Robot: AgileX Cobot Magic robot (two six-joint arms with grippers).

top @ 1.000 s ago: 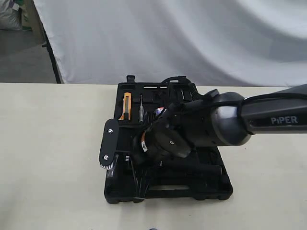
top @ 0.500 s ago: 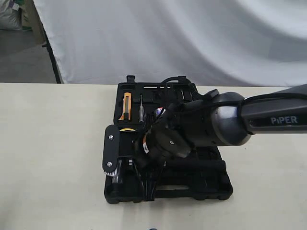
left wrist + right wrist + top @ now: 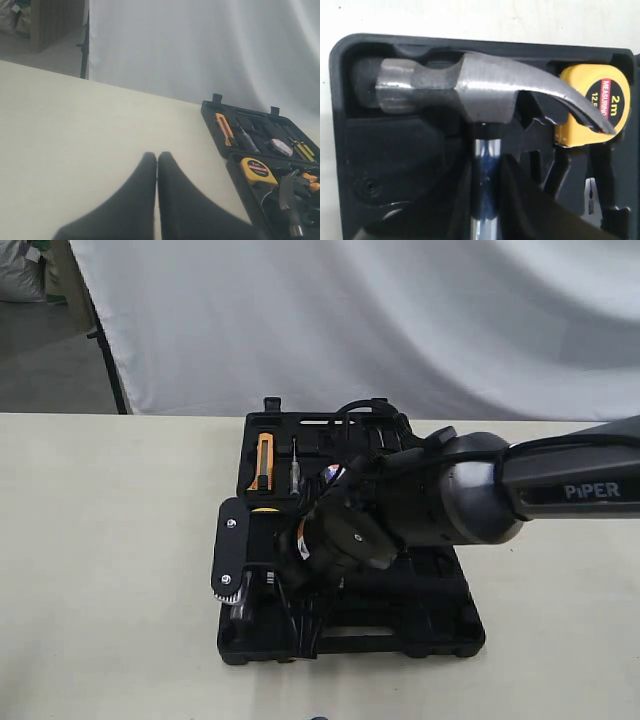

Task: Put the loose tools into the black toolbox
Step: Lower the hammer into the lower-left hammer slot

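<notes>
The black toolbox [image 3: 440,625] lies open in the middle of the table. My right gripper [image 3: 486,200] is shut on the chrome shaft of a claw hammer [image 3: 485,95]. The hammer's head hangs low over the moulded recess at the toolbox's [image 3: 350,150] front left corner; whether it touches, I cannot tell. In the exterior view the right gripper [image 3: 288,608] reaches over the case, and the arm hides much of the inside. My left gripper [image 3: 157,156] is shut on nothing, above bare table to the left of the toolbox [image 3: 235,170].
A yellow tape measure [image 3: 592,105] sits in its recess beside the hammer's claw. An orange utility knife [image 3: 264,462] and a screwdriver [image 3: 294,465] lie in the far half. Pliers [image 3: 590,200] show in the near half. A white cloth hangs behind the table.
The right gripper has turned, bringing the hammer's head from a tilt to square over the front left recess. The left gripper has not visibly moved.
</notes>
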